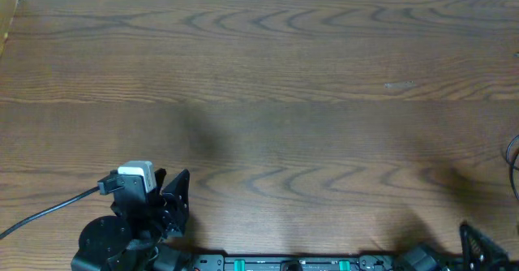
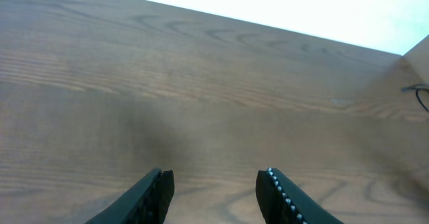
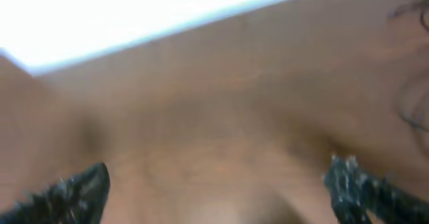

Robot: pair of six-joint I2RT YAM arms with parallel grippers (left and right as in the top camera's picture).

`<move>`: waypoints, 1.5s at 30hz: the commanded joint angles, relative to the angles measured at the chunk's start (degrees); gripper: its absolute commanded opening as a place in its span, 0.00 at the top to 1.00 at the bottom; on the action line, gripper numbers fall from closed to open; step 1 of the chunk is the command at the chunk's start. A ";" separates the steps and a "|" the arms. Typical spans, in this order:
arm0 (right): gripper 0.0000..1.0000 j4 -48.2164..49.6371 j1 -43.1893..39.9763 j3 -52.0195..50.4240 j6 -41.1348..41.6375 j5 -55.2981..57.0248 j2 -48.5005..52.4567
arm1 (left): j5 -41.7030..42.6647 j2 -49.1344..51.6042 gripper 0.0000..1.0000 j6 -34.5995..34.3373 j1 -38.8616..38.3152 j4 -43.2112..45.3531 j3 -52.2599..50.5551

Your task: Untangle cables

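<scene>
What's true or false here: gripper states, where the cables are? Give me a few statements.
1. The left gripper is open and holds nothing. True.
2. The right gripper is shut on a cable. False: its fingers stand wide apart and hold nothing.
3. A thin dark cable shows near the right edge of the table. True.
4. A white cable lies across the middle of the table. False: only bare wood there, and no white cable shows in any view.

The left tool (image 2: 214,178) hangs tilted forward, its 2 fingers (image 2: 278,186) parted and empty; the right tool (image 3: 218,176), blurred, is spread wider, also empty.
</scene>
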 commanded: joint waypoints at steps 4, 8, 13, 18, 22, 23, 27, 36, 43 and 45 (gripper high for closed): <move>0.01 20.59 -2.64 -22.58 -0.90 3.91 -2.23 | -0.28 -0.31 0.53 0.79 0.20 -0.28 0.83; 0.01 30.18 -2.56 -35.10 -16.48 -8.15 -0.44 | -0.28 -0.31 0.52 0.79 0.20 -0.37 0.83; 0.01 49.81 -2.56 -46.07 -20.00 -13.44 0.55 | -0.31 -0.28 0.52 0.81 0.20 -0.74 0.83; 0.01 75.41 -2.51 -57.20 -24.83 -10.25 0.52 | -0.28 -0.28 0.51 0.79 0.20 -0.76 0.83; 0.01 86.33 -2.51 -63.87 -24.94 -11.63 0.52 | -0.28 -0.28 0.51 0.79 0.20 -0.81 0.83; 0.01 87.97 -2.51 -65.48 -24.94 -11.98 0.55 | -0.28 -0.28 0.52 0.81 0.20 -0.81 0.83; 0.01 89.05 -2.51 -69.42 -24.98 -12.24 0.55 | -0.28 -0.28 0.51 0.85 0.20 -1.38 0.83; 0.01 89.18 -2.51 -76.43 -24.94 -12.24 0.55 | -0.28 -0.28 0.52 1.22 0.20 -2.29 0.83; 0.01 87.12 -2.51 -79.87 -24.94 -16.90 0.55 | -0.28 -0.28 0.51 1.66 0.20 -2.99 0.83; 0.01 85.37 -2.51 -79.87 -24.92 -17.79 0.55 | -0.28 -0.28 0.51 1.66 0.20 -2.99 0.83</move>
